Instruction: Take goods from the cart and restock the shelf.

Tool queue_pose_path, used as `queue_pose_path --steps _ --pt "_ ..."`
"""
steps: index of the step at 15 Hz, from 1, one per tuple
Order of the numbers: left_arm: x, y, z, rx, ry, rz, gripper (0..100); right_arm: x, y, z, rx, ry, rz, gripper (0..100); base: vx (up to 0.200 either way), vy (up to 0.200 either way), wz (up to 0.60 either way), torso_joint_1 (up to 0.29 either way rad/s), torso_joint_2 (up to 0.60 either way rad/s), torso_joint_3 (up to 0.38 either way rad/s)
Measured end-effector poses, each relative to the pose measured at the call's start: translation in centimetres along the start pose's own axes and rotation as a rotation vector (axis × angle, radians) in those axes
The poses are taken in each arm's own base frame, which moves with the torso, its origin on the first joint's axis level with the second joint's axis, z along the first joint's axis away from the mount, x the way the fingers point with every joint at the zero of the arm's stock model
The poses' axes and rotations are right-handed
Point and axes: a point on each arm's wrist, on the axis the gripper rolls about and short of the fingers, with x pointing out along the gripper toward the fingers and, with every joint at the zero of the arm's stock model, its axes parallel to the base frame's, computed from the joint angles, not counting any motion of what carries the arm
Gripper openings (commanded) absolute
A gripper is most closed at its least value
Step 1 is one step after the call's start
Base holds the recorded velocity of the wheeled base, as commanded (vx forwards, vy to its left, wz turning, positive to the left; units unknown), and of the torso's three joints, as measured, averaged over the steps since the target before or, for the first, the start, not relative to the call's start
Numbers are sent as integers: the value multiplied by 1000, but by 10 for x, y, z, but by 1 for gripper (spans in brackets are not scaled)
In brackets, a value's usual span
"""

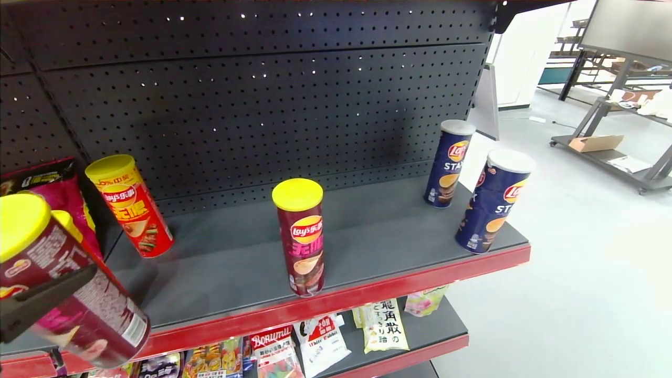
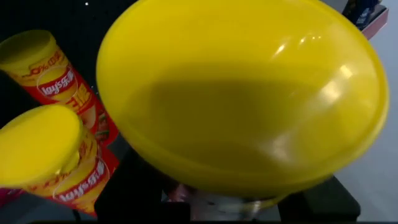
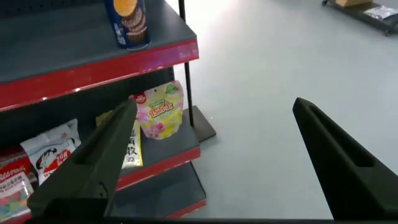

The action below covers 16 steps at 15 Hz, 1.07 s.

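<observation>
The left hand (image 1: 47,299) is gripping, seemingly firmly, a yellow-lidded maroon can (image 1: 105,315) over the near left edge of the grey shelf (image 1: 399,236). The right hand (image 3: 211,155) is hanging wide open above pale floor (image 1: 577,294) stretching right toward a metal rack (image 1: 630,177).

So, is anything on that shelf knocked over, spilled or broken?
Nothing spilled or broken. The red can, the middle can and the two blue cans stand upright on the shelf. Only the tilted can at the left looks askew, but the left gripper is holding it.
</observation>
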Motion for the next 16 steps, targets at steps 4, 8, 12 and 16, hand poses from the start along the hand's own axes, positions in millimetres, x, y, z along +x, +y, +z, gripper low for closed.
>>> queue_pose_path --steps 4,8,12,16 --pt "44 17 8 -38 -28 -74 0 2 1 -7 -13 21 35 100 0 0 0 0 0 0" --pt "73 21 4 -78 15 -126 0 2 0 -7 -12 24 11 100 0 0 0 0 0 0" --pt "93 13 -2 -83 58 -204 0 2 0 -7 -12 25 11 100 0 0 0 0 0 0" --pt "119 -1 -3 -54 56 -261 0 2 0 -7 -12 25 11 100 0 0 0 0 0 0"
